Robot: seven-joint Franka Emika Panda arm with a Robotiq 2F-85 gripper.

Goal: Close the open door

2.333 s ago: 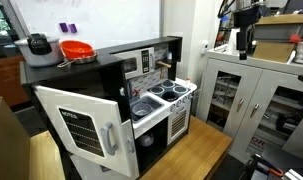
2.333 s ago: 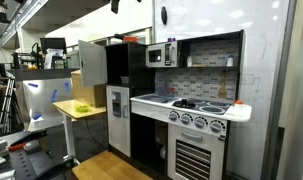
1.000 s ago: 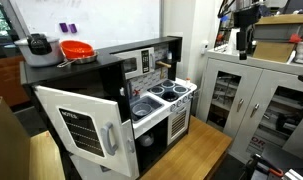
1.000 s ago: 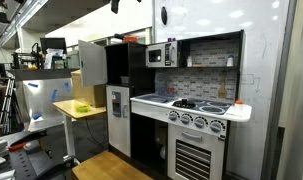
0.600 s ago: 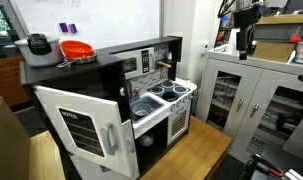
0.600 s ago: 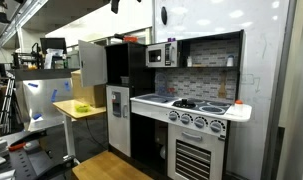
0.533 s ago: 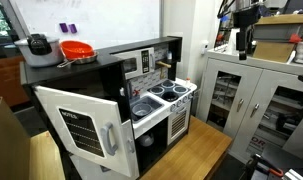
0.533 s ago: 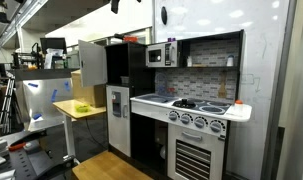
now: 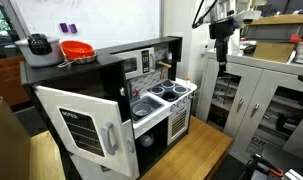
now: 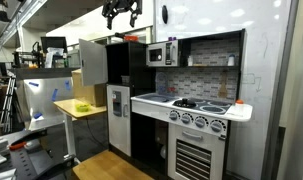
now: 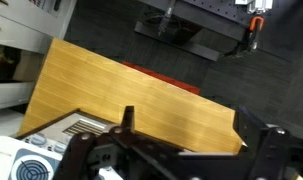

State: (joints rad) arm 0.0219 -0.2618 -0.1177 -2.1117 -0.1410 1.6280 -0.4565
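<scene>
The hand (image 9: 222,56) is black and blocky, mounted under a pale grey-white wrist link (image 9: 224,12), and a thin dark cable (image 9: 199,12) loops beside it in an exterior view. In the wrist view its fingers (image 11: 128,120) are matte black, angular bars rising from a dark, bulky base.

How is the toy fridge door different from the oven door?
The fridge door stands wide open; the oven door is shut. The fridge door is about the same size as the oven door. The fridge door bears a black lined panel, the oven door a dark slatted grille. Both are white.
</scene>
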